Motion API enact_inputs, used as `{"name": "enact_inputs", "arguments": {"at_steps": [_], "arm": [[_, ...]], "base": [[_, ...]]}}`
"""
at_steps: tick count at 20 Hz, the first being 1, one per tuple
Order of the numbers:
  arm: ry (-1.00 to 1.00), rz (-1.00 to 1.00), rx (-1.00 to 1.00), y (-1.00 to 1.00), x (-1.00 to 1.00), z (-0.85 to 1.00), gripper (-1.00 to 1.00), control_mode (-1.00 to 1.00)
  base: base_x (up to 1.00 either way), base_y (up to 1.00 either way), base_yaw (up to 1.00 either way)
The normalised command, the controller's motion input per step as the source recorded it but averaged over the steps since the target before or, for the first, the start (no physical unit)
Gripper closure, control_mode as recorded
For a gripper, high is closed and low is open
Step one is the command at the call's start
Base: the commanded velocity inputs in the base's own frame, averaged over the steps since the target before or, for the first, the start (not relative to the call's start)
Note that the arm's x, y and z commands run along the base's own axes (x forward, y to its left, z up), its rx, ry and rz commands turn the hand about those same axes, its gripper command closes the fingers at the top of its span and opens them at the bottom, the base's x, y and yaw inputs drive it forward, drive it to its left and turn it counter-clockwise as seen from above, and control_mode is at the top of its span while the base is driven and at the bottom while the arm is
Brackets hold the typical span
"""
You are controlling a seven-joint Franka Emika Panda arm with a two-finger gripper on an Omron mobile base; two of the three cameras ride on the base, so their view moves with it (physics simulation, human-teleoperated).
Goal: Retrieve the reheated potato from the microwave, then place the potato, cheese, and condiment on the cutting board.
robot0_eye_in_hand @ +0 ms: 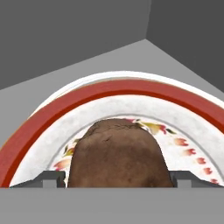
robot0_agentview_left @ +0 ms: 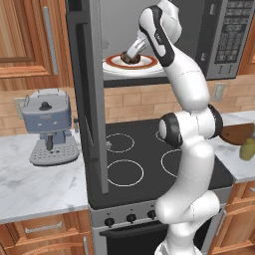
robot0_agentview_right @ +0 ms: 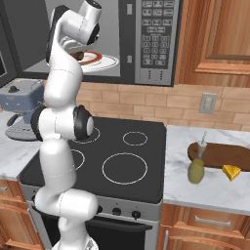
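Observation:
The microwave hangs over the stove with its door swung open. Inside, the dark brown potato lies on a white plate with a red rim. My gripper reaches into the cavity and is open. Its fingertips stand on either side of the potato, close to its flanks. On the counter at the right lie the oval cutting board, the green condiment bottle and the cheese wedge, both beside the board.
The open door juts out over the left side of the black stovetop. A grey coffee machine stands on the left counter. Wooden cabinets flank the microwave.

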Motion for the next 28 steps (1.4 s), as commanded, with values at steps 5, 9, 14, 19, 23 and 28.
{"name": "enact_inputs", "arguments": {"at_steps": [5,9,14,19,23,28], "arm": [[-0.06,0.00,0.00,0.00,-0.15,-0.03,1.00,-1.00],[-0.11,0.00,0.00,0.00,-0.18,-0.04,1.00,-1.00],[-0.07,-0.04,0.00,0.02,-0.11,-0.04,1.00,-1.00],[-0.04,-0.17,0.03,0.07,-0.12,-0.02,1.00,-1.00],[-0.08,-0.21,0.03,0.14,0.01,0.01,1.00,-1.00],[-0.11,-0.18,0.04,0.06,-0.18,0.01,1.00,-1.00]], "base": [[0.00,0.00,0.00],[0.00,0.00,0.00],[0.00,0.00,0.00],[0.00,0.00,0.00],[0.00,0.00,0.00],[0.00,0.00,0.00]]}}
